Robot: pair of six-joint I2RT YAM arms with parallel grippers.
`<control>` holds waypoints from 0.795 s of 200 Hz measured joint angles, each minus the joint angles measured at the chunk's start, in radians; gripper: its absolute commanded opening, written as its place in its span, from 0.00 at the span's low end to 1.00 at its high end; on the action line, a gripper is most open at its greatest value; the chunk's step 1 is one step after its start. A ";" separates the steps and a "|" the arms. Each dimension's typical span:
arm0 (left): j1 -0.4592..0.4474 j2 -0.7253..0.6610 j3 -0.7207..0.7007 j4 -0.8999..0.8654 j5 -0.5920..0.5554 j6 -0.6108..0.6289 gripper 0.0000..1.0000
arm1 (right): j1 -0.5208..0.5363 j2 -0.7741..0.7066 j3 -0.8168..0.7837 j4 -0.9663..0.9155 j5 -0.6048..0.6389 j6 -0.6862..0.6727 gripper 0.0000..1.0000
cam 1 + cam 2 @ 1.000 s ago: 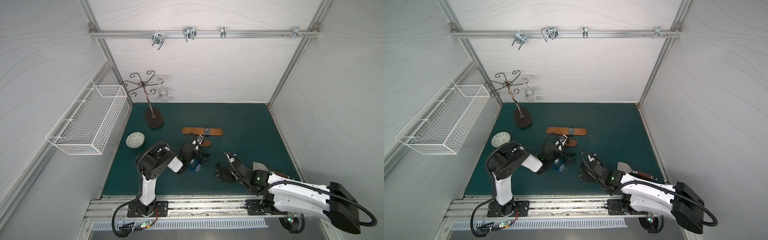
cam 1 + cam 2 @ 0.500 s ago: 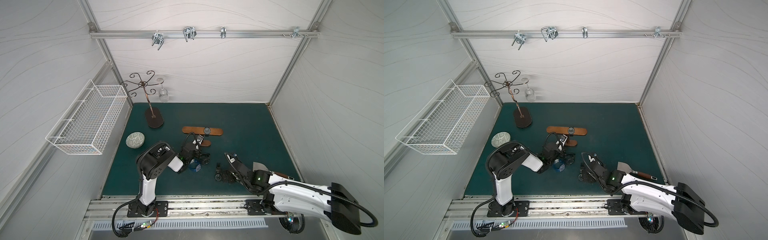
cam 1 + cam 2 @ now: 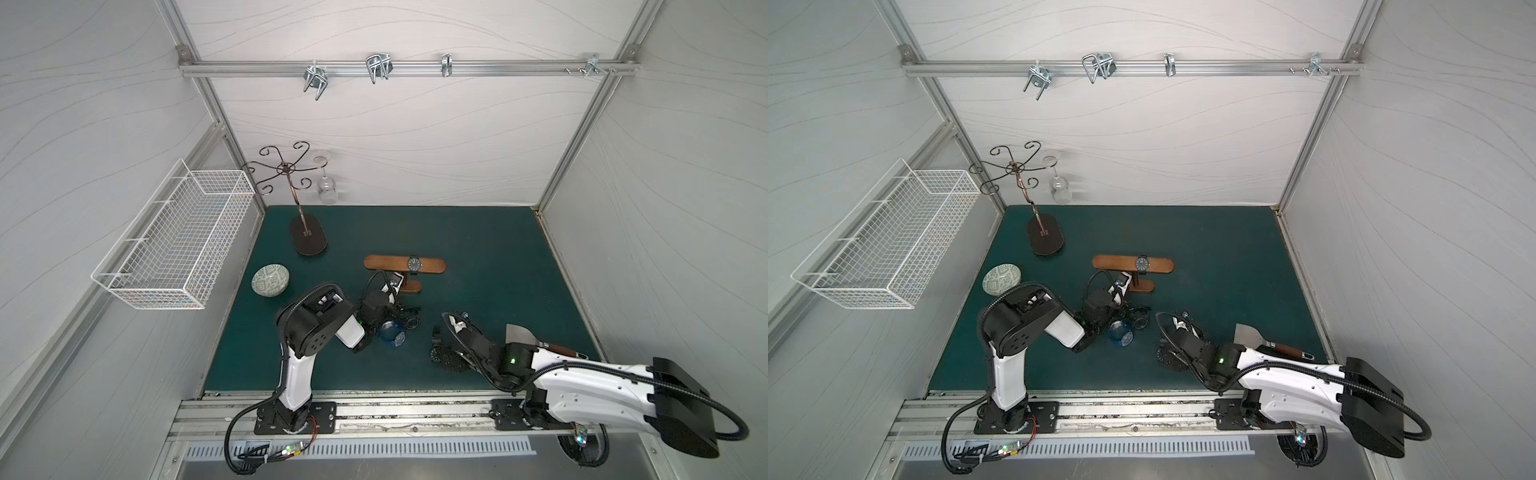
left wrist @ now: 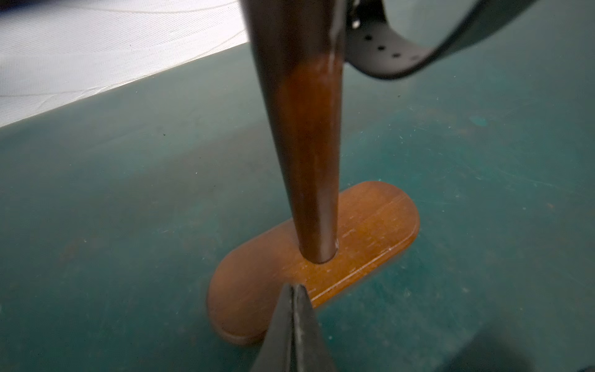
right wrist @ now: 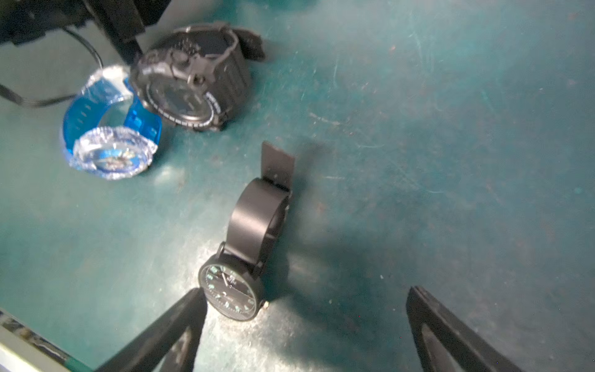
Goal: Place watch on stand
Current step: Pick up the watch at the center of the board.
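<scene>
The brown wooden stand [image 3: 390,264] [image 3: 1117,264] is mid-mat, and a black watch [image 3: 414,264] [image 3: 1142,262] is strapped round its crossbar. My left gripper [image 3: 397,286] [image 4: 293,288] is shut and empty, its tips at the edge of the stand's oval base [image 4: 370,219], in front of the post [image 4: 306,145]. The hung watch's strap [image 4: 386,54] loops above. A slim black watch [image 5: 244,251] [image 3: 435,345] lies on the mat. My right gripper [image 5: 306,309] [image 3: 446,363] is open low over it, one finger [image 5: 183,319] beside its face.
A blue watch [image 3: 392,332] [image 5: 109,141] and a chunky black watch [image 3: 411,318] [image 5: 193,80] lie between the arms. A spatula [image 3: 519,334] lies to the right. A patterned bowl [image 3: 270,280], a tall metal rack [image 3: 307,237] holding a glass [image 3: 327,193], and a wire basket [image 3: 174,241] are on the left.
</scene>
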 measured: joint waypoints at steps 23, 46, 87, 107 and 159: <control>-0.003 0.000 -0.005 0.007 -0.003 0.000 0.06 | 0.018 0.024 0.000 0.010 0.025 0.012 0.99; -0.003 0.000 -0.005 0.008 -0.003 0.000 0.06 | 0.033 0.061 0.002 0.030 0.051 0.023 0.99; -0.005 0.006 -0.007 0.019 -0.003 0.000 0.06 | 0.137 0.161 0.049 0.051 0.130 0.071 0.98; -0.005 0.006 -0.007 0.020 -0.004 0.001 0.06 | 0.188 0.214 0.095 0.054 0.169 0.101 0.95; -0.008 0.006 -0.019 0.019 -0.004 0.008 0.06 | 0.252 0.357 0.177 0.027 0.266 0.232 0.86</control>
